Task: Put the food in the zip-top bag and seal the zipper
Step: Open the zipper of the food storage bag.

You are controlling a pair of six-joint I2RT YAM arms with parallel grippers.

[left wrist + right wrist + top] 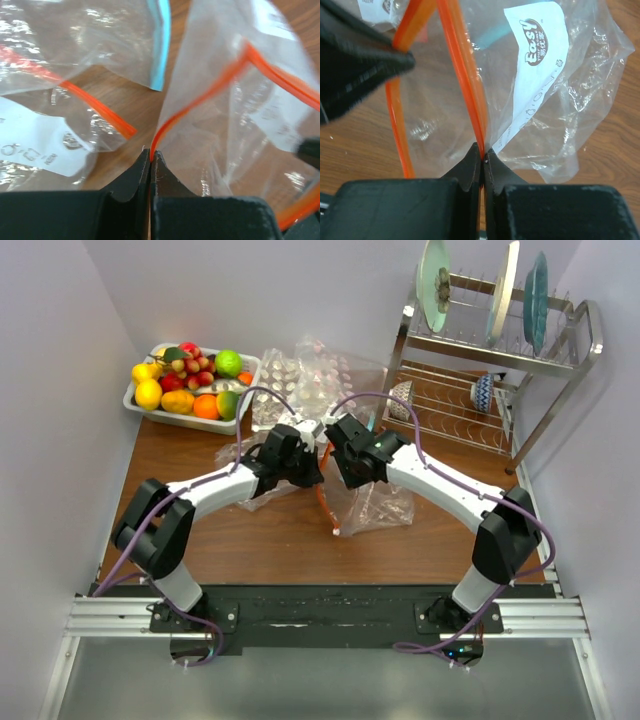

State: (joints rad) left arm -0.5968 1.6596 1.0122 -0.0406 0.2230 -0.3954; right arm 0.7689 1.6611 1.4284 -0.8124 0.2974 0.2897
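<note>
The zip-top bag (378, 506) is held up by its lips over the table's middle, its orange zipper (326, 502) trailing toward the near edge. Both grippers meet at its lips. My left gripper (312, 462) (151, 151) is shut on one lip of the zipper (200, 97), and the clear bag (235, 130) hangs to its right. My right gripper (338, 462) (483, 150) is shut on the other lip of the zipper (462, 65); the left arm's dark finger (360, 65) shows at upper left, pinching the strip. The food (190, 378), including a lemon, lime, orange and grapes, sits in a white tray (160, 417) at back left.
A heap of spare clear bags (310, 380) lies at the back middle. One has a teal strip (162, 45) and another an orange strip (75, 92). A metal dish rack (500, 350) with plates and bowls stands at back right.
</note>
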